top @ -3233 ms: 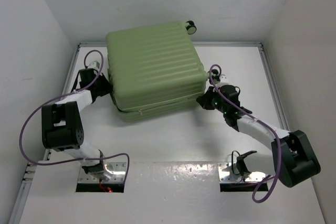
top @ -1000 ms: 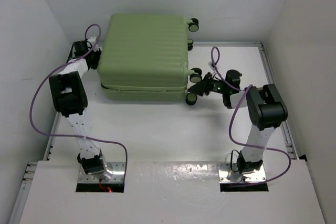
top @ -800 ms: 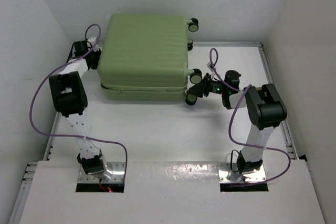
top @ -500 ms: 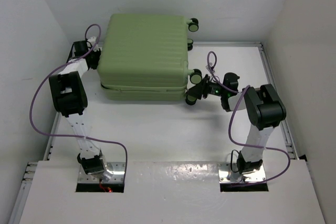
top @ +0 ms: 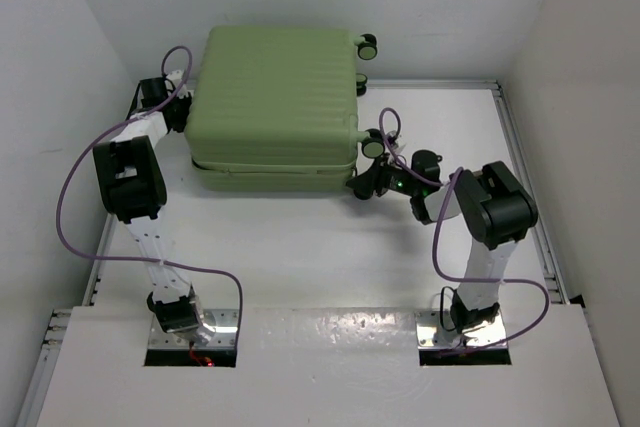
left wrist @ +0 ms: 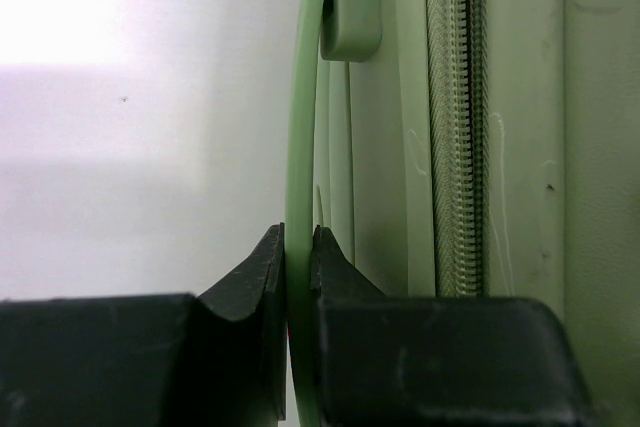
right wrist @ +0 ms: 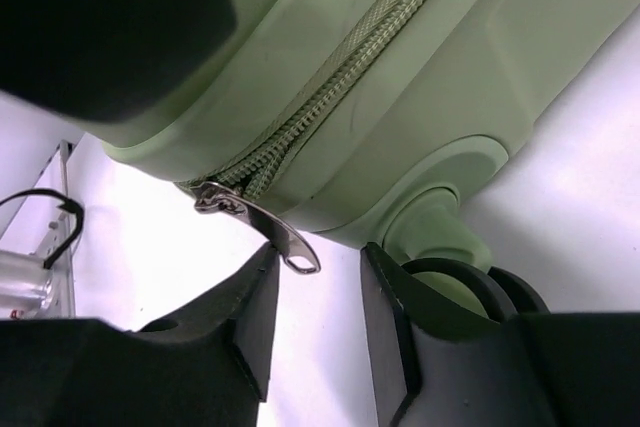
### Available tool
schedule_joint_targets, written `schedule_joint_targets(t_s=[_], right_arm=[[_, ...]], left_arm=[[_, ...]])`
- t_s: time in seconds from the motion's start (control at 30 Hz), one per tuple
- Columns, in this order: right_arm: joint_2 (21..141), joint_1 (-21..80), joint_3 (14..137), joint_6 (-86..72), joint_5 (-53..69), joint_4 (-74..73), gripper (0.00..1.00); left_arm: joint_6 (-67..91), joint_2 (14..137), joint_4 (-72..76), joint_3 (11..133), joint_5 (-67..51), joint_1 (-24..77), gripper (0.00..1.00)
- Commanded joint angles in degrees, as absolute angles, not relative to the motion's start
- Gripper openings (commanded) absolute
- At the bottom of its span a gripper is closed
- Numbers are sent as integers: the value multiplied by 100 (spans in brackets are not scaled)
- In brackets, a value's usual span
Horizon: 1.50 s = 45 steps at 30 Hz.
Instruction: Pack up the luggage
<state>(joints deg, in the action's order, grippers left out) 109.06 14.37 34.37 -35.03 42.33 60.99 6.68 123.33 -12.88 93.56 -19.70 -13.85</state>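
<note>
Your luggage lies flat on its broad ribbed side at the far end of the table, its two shells brought together, its top end toward the left arm and its wheeled end toward the right arm. That puts one arm at each short end, which reads as a brace-and-work arrangement. The left gripper is clamped on the thin pale-green carry handle, which runs straight between its fingers just beside the zipper track. Gripping there looks meant to keep the case from sliding or turning while the other end is pulled on. The right gripper is low at the near wheeled corner, with its jaws apart and nothing pinched. The metal zipper pull hangs from the seam into the gap between its two fingers, closer to the one on the left of that view, and you cannot tell whether it touches it. The black caster wheel sits right beside the other finger, so you have little room there. Judging by this, the step in hand is taking the pull to run the zipper round and seal the case. The teeth above the slider look parted, but how much of the seam remains unzipped is hidden. Close squarely on the tab, since a flat dangling piece like that may swing aside.
</note>
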Motion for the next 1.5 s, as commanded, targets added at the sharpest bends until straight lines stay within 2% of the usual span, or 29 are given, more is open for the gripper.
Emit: schedule_joint_targets(t_s=[0.0, 0.23, 0.37, 0.6, 0.93, 1.47], right_arm=[[10863, 1635, 3771, -3437, 4271, 7040, 39], [10679, 1126, 3393, -3287, 4438, 7154, 40], [10713, 783, 3348, -3226, 4850, 7487, 38], [11276, 589, 3322, -2954, 5844, 9386, 38], [11584, 606, 3621, -2697, 5810, 9378, 44], [11487, 913, 4025, -3155, 5300, 9396, 44]], left_arm=[[457, 12656, -2646, 8956, -1644, -1477, 0], [343, 12762, -2646, 8851, -1801, -1529, 0], [256, 13225, -3013, 9411, -2442, -1739, 0], [-316, 13781, -3964, 10354, -3032, -1740, 0], [-369, 13729, -3964, 10301, -2919, -1740, 0], [-369, 13729, -3964, 10248, -2804, -1688, 0]])
